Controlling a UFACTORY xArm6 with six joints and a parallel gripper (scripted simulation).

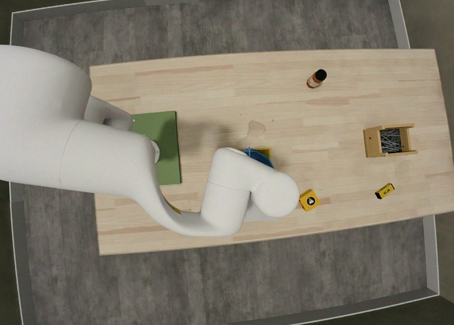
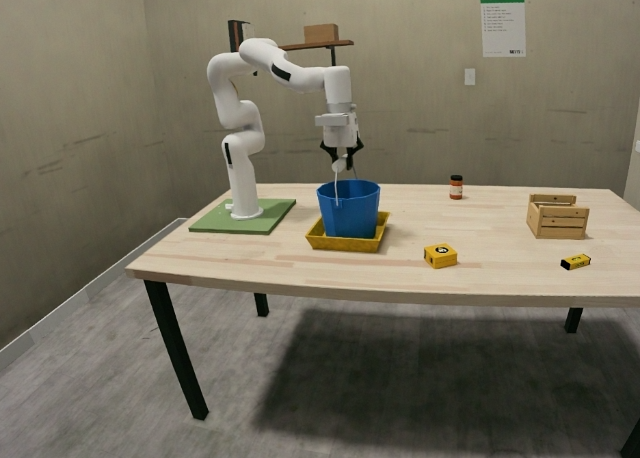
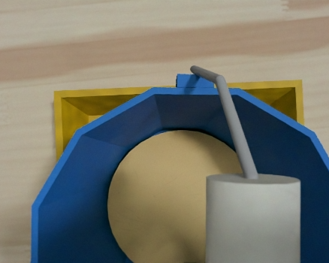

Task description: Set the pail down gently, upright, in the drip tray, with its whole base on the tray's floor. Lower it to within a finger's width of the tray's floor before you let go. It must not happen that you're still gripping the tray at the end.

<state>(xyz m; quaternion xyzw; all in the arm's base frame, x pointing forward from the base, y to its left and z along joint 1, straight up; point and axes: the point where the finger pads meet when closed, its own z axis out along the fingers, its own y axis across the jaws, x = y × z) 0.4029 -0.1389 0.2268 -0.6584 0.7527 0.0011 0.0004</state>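
Note:
The blue pail (image 2: 349, 208) stands upright inside the yellow drip tray (image 2: 347, 234) near the middle of the table, its base down between the tray's walls. My gripper (image 2: 340, 162) is straight above it, shut on the white grip (image 3: 253, 218) of the pail's wire handle, which is raised. In the wrist view I look down into the pail (image 3: 83, 180), and the tray's corners (image 3: 76, 107) show behind its rim. In the overhead view my arm covers most of the pail (image 1: 261, 157) and the tray (image 1: 264, 152). I cannot tell whether the base touches the tray's floor.
A yellow box (image 2: 440, 255) lies on the table to the right of the tray. A small jar (image 2: 455, 186) stands at the back. A wooden crate (image 2: 557, 216) and a small yellow level (image 2: 574, 261) are at the far right. My green base plate (image 2: 243, 215) is at the left.

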